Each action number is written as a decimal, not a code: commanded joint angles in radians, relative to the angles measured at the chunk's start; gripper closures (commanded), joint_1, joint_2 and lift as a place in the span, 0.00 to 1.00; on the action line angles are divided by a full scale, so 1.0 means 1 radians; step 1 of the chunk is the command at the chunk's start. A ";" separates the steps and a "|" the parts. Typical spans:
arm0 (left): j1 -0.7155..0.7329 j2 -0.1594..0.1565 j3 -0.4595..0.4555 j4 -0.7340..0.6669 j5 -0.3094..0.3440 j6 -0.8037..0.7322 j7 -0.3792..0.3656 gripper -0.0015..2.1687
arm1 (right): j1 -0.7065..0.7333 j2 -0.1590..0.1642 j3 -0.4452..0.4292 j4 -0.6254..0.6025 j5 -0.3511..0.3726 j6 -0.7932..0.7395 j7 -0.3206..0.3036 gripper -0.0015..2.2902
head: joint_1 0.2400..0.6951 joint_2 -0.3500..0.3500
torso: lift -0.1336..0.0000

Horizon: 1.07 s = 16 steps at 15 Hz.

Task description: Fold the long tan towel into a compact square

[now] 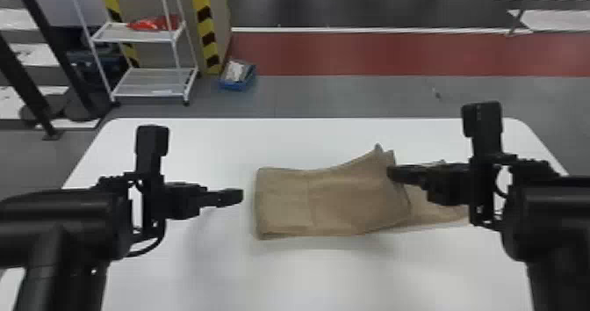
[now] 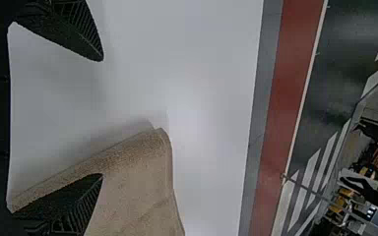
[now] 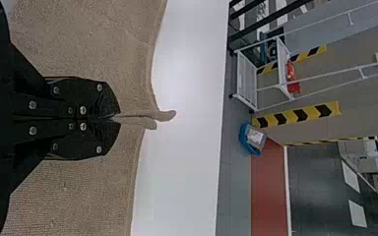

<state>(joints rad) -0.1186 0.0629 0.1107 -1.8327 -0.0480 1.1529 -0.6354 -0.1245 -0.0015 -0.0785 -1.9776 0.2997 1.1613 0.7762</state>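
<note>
The tan towel (image 1: 333, 200) lies on the table, a folded layer over its middle and left, with a single flatter part reaching right beneath my right arm. My right gripper (image 1: 390, 174) is over that layer's right edge; in the right wrist view my right gripper (image 3: 118, 118) is shut on a pinched ridge of the towel (image 3: 78, 196). My left gripper (image 1: 240, 196) is just left of the towel's left edge. In the left wrist view my left gripper (image 2: 102, 118) stands open with nothing between its tips, one finger over the towel (image 2: 138, 167).
The white table (image 1: 307, 275) extends around the towel on all sides. Beyond its far edge, on the floor, stand a white wheeled rack (image 1: 153, 84) and a blue bin (image 1: 237, 84).
</note>
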 commanded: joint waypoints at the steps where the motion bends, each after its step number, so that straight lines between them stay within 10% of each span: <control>1: 0.011 0.000 0.015 -0.014 0.003 0.000 -0.007 0.02 | 0.003 0.002 -0.020 -0.020 -0.008 0.031 0.000 0.66 | 1.00 0.51 | 0.07; 16: 0.062 0.000 0.021 -0.086 0.000 0.037 -0.017 0.02 | -0.046 0.002 -0.149 -0.009 -0.057 0.081 -0.006 0.66 | 1.00 0.44 | 0.07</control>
<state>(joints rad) -0.0589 0.0629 0.1311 -1.9157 -0.0473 1.1860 -0.6514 -0.1680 -0.0015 -0.2111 -1.9854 0.2626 1.2324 0.7714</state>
